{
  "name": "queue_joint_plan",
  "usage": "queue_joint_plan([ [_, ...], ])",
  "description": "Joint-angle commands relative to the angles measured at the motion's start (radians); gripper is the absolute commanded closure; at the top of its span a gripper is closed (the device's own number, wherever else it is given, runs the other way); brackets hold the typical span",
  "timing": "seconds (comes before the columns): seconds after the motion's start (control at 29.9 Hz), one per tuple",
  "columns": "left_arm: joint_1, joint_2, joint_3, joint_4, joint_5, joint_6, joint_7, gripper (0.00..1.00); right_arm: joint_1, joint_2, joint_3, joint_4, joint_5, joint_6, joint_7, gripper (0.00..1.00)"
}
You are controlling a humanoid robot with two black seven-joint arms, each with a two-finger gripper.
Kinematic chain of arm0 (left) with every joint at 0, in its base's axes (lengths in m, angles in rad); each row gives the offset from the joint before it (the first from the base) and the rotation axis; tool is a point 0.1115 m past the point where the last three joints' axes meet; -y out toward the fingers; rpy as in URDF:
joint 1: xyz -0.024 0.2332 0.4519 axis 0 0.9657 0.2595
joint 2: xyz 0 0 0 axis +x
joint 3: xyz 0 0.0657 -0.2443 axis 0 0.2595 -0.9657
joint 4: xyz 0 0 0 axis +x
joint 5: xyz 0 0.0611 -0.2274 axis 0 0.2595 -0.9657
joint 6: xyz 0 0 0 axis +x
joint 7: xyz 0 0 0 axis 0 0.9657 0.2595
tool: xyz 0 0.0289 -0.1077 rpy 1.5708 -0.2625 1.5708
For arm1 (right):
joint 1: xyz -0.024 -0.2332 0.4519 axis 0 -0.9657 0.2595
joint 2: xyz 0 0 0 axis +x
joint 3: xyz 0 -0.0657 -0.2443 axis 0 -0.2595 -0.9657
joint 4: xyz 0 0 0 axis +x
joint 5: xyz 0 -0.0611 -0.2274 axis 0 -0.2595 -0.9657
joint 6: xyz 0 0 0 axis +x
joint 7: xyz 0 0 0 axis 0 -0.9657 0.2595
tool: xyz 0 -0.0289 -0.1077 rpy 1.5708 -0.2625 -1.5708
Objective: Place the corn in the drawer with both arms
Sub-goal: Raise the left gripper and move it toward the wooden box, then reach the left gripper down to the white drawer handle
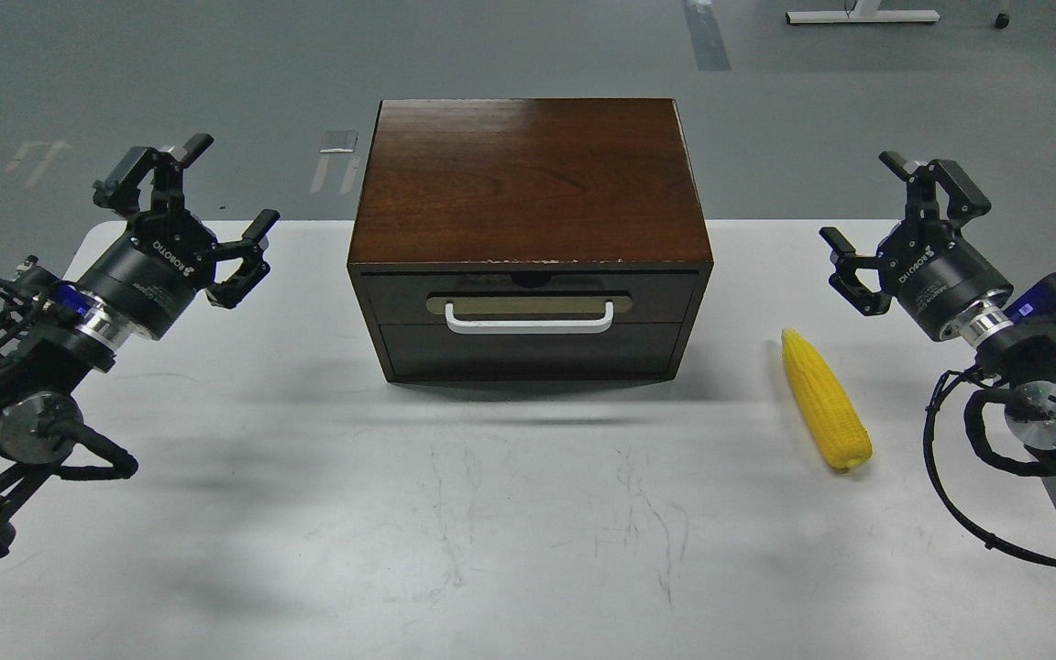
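White table [491, 513]: shut drawer [528, 307], corn [826, 401] beside, both pincers [187, 215] [904, 234] spread, empty.

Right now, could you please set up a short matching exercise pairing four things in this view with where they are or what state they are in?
Things:
1. corn
2. drawer
3. left gripper
4. right gripper

States or places:
A. closed, white handle facing the camera
B. open and empty, left of the cabinet
C. lying on the white table, right of the cabinet
D. open and empty, beyond the corn on the right

Pairs: 1-C, 2-A, 3-B, 4-D
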Motion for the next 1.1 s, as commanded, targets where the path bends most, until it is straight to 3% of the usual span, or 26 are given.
queue_joint_plan([
  [0.0, 0.008, 0.001, -0.001, 0.0, -0.003, 0.0, 0.0, 0.02, 0.0, 0.0, 0.0, 0.001, 0.0, 0.0, 0.0, 0.0],
  [0.37, -0.012, 0.018, 0.0, 0.006, 0.011, 0.0, 0.001, 0.02, 0.0, -0.006, 0.0, 0.004, 0.002, 0.002, 0.0, 0.0],
  [0.57, -0.124, 0.09, 0.008, -0.015, 0.133, 0.0, 0.0, 0.02, -0.002, -0.02, 0.002, 0.008, 0.002, 0.003, 0.0, 0.0],
  [0.73, -0.207, 0.195, 0.008, -0.144, 0.374, 0.0, 0.0, 0.02, 0.0, -0.03, 0.009, 0.01, 0.002, 0.005, 0.0, 0.0],
  [0.87, -0.293, 0.284, 0.008, -0.354, 0.625, 0.0, 0.0, 0.02, 0.01, -0.037, 0.009, 0.008, 0.002, 0.005, 0.0, 0.0],
  [1.07, -0.429, 0.285, 0.013, -0.544, 1.081, 0.0, 0.0, 0.02, 0.009, -0.037, 0.009, 0.005, 0.0, 0.005, 0.0, 0.0],
])
